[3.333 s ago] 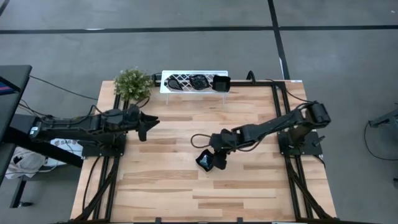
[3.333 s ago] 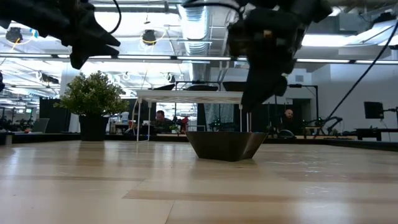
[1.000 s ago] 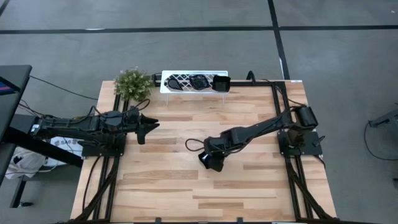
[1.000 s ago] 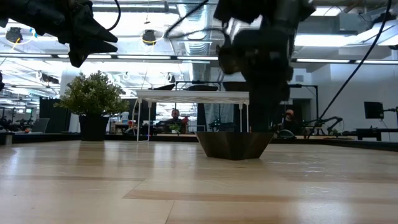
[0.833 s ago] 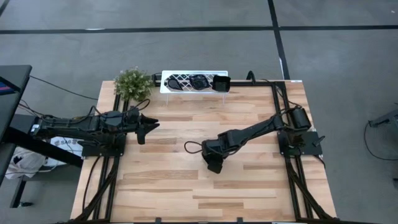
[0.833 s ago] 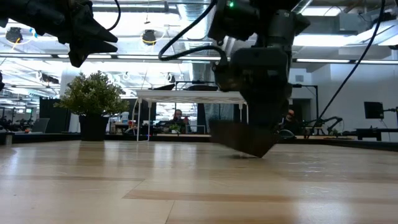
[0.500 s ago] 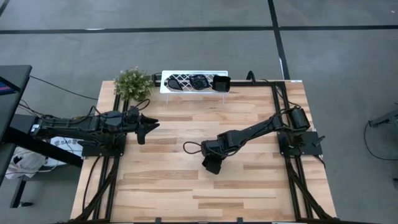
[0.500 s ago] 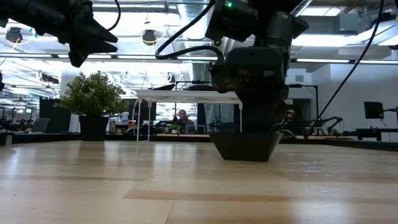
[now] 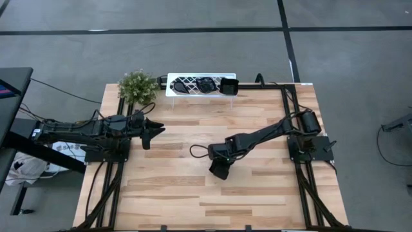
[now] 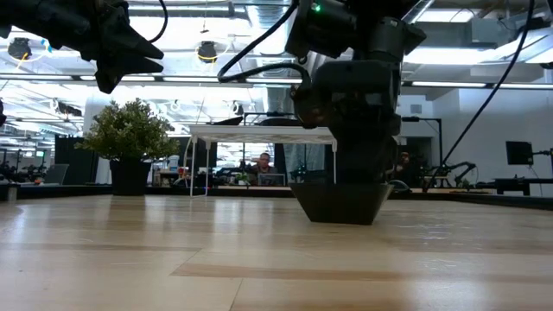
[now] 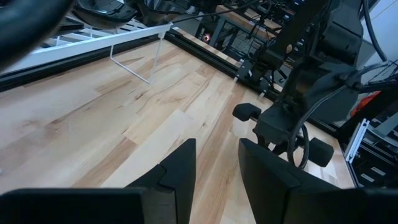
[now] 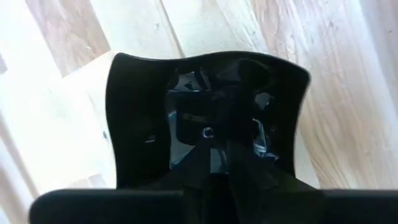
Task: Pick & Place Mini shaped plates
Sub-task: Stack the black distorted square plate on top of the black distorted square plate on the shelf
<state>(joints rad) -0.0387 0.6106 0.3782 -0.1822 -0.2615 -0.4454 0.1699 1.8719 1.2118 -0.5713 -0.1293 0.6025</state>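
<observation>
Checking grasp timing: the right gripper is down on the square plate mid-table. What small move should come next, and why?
Probably lift straight up. The right gripper has its closed fingers down inside the wavy-edged square plate, which sits flat on the table, far from the white rack.

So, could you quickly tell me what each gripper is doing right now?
Left gripper: open, holding nothing, raised above the table's left side.
Right gripper: shut inside the wavy-edged square plate at mid-table.

High view straight down over the whole table (image 9: 193, 187), low view level at tabletop facing the room, left wrist view across the table past its fingers (image 11: 264, 174), right wrist view close above a plate (image 12: 205, 118), which the low view shares
</observation>
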